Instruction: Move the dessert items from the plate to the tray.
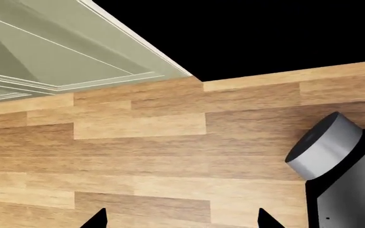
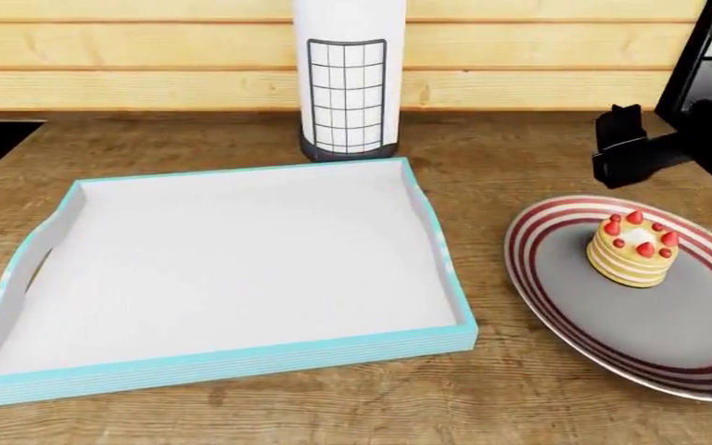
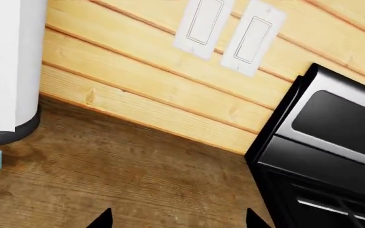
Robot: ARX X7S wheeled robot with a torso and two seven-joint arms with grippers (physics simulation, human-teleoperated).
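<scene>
Pancake stack point(image 2: 633, 248) sits on striped plate point(image 2: 603, 315) cut off at frame edge, beside tray point(image 2: 34, 255) on tabletop point(image 2: 504, 399); cupcake possibly out of frame; both grippers' fingers spread, only tips visible.

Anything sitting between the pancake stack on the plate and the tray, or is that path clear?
Nothing visible blocks it. The pancake stack sits alone on the striped plate, and only bare counter separates the plate from the tray. The tray's low wall must be cleared. The paper towel roll stands behind.
</scene>
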